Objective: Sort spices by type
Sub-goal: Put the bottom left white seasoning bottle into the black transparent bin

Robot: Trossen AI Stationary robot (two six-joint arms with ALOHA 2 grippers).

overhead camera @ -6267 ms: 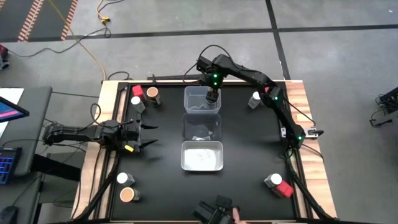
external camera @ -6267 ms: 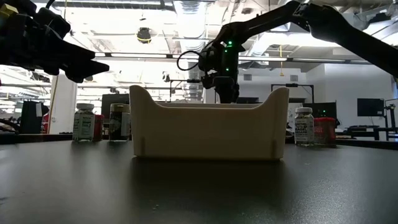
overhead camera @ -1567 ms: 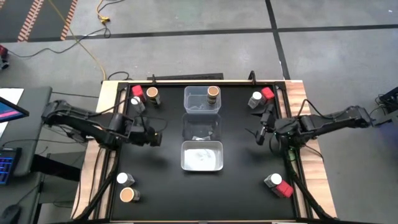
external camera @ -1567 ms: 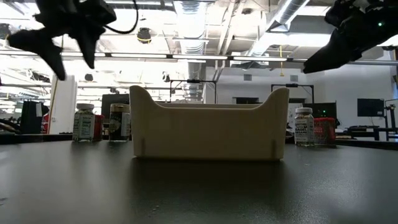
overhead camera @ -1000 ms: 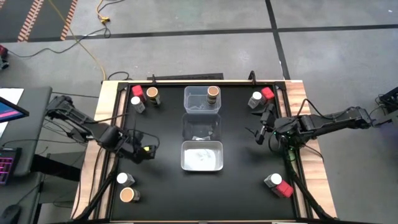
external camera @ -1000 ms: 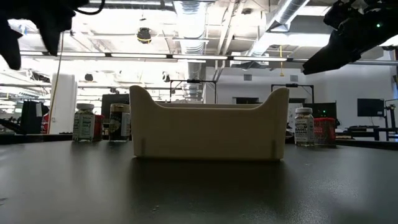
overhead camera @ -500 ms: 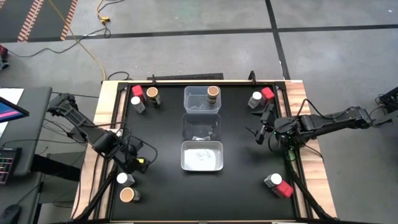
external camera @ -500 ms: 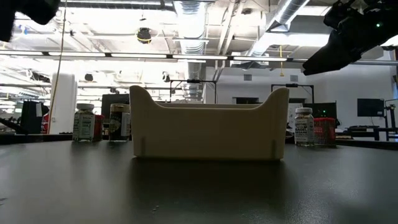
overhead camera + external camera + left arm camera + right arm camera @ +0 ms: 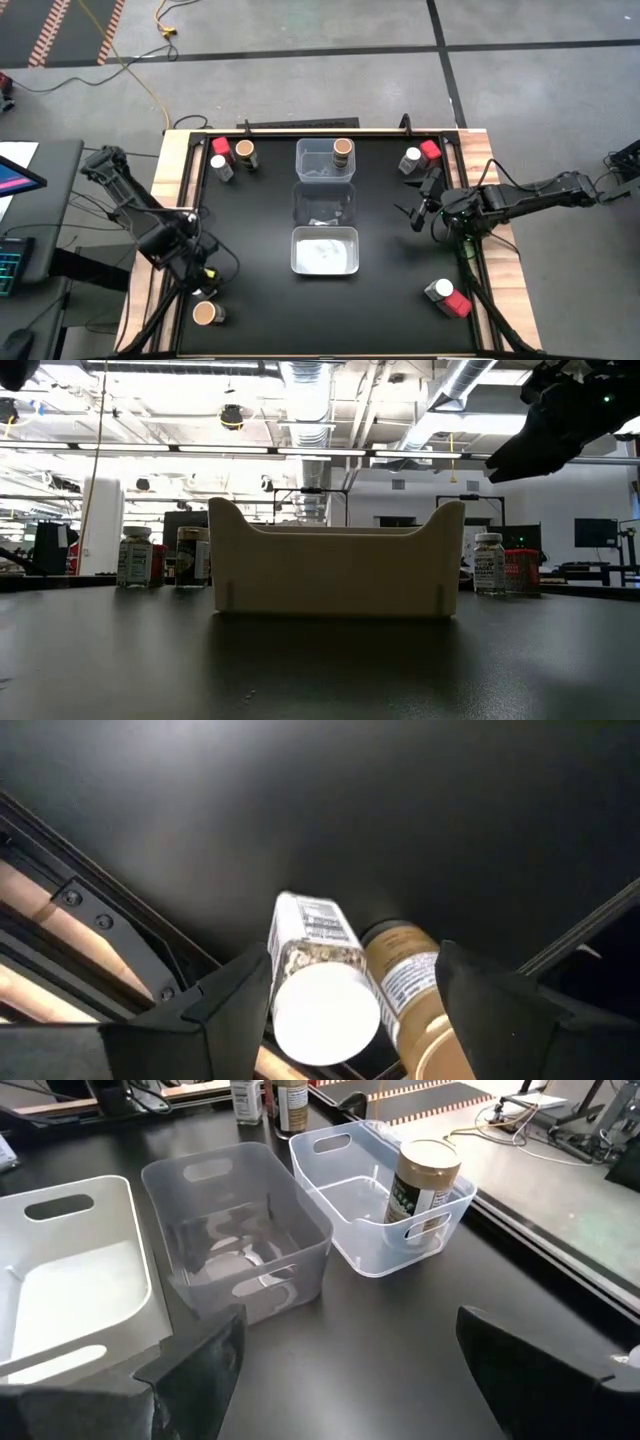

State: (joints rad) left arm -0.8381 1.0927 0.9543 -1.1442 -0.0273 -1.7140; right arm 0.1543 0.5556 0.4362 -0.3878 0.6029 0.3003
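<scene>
**Left gripper over two jars at the counter's near-left corner**

At the far left we see the left gripper (image 9: 197, 280) poised above the near-left corner of the black counter (image 9: 260, 230), its fingers (image 9: 235, 995) spread apart on either side of a white-topped jar (image 9: 322, 998). That jar stands just beside a tan-topped jar (image 9: 206, 312), and the fingers touch neither. In the far-left corner we find three more jars close together: a second white-topped jar (image 9: 220, 164), a red-topped jar (image 9: 220, 147) and a second tan-topped jar (image 9: 244, 151).

Down the middle of the counter three bins stand in a row. The far clear bin (image 9: 314, 168) holds a third tan-topped jar (image 9: 342, 150), upright against its wall. The middle bin (image 9: 325, 203) and the near white bin (image 9: 324, 250) hold no jars that we can see.

To the right, the right gripper (image 9: 423, 211) hangs above the counter near its right edge with its fingers (image 9: 195, 1365) apart, holding nothing. In the far-right corner a white-topped jar (image 9: 411, 158) sits just beside a red-topped jar (image 9: 430, 150); in the near-right corner we see another white-topped jar (image 9: 441, 289) touching another red-topped jar (image 9: 458, 305)
</scene>
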